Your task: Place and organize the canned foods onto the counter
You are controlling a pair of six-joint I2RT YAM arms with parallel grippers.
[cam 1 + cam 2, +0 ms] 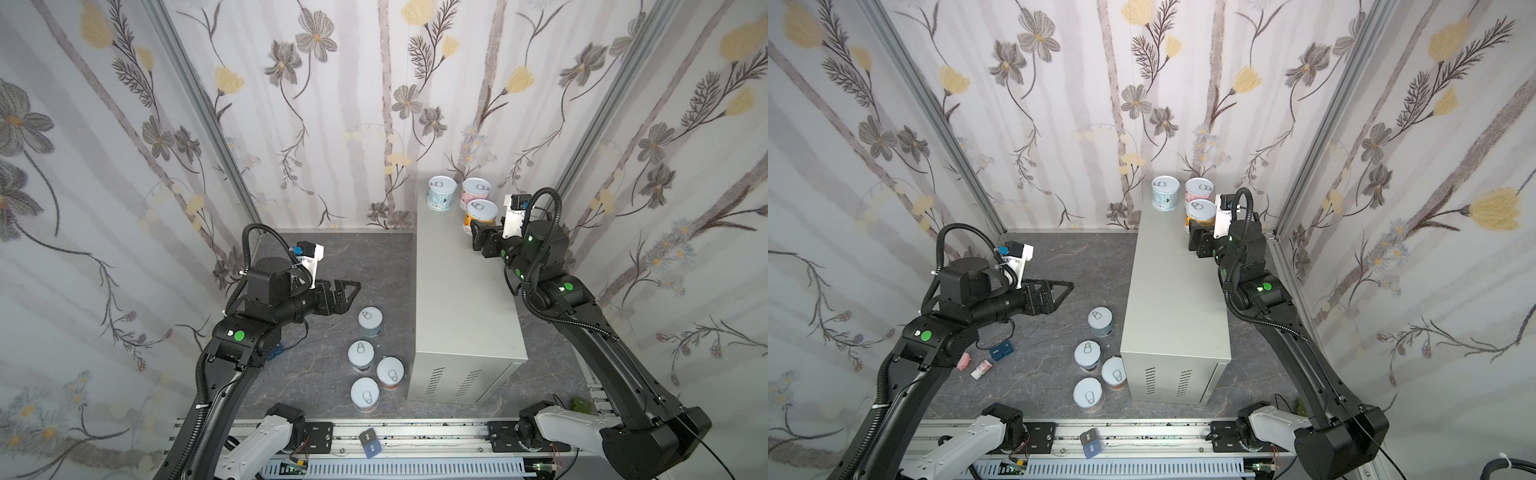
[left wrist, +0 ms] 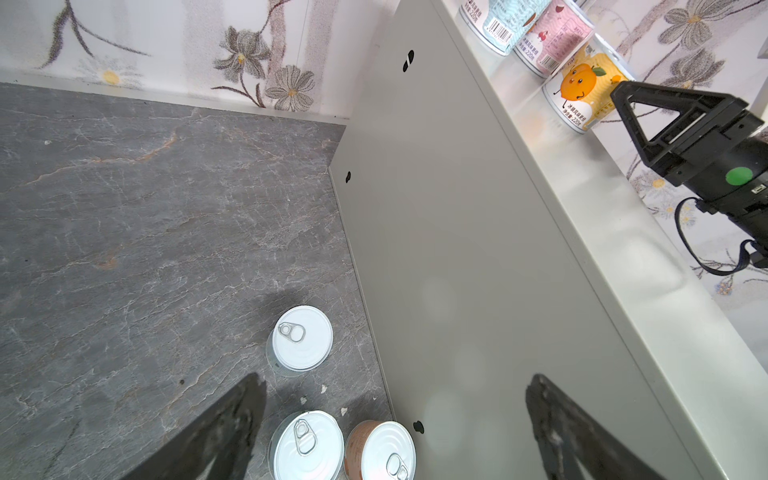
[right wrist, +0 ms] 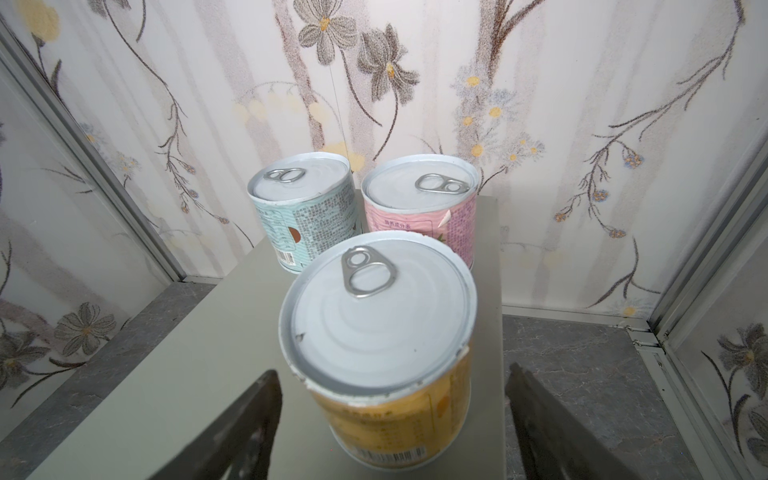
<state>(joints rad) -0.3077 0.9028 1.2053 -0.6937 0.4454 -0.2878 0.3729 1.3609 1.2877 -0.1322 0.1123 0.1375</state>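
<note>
Three cans stand upright at the far end of the counter point(image 1: 461, 291), right of centre in both top views. A blue can point(image 1: 441, 193) and a pink can point(image 1: 476, 191) sit side by side at the back, and an orange can point(image 1: 481, 212) is just in front of the pink one. The right gripper point(image 3: 392, 374) is at the orange can, one jaw on each side. In the right wrist view a gap shows between each jaw and the label, so nothing is clamped. Down on the floor point(image 1: 324, 257) beside the counter's vented end, low in the frame, stand a lone can point(image 1: 370, 321) and below it a bunch of three cans point(image 1: 390, 372). The left gripper point(image 1: 351, 291) hangs over the floor left of centre, jaws spread wide, empty.
</note>
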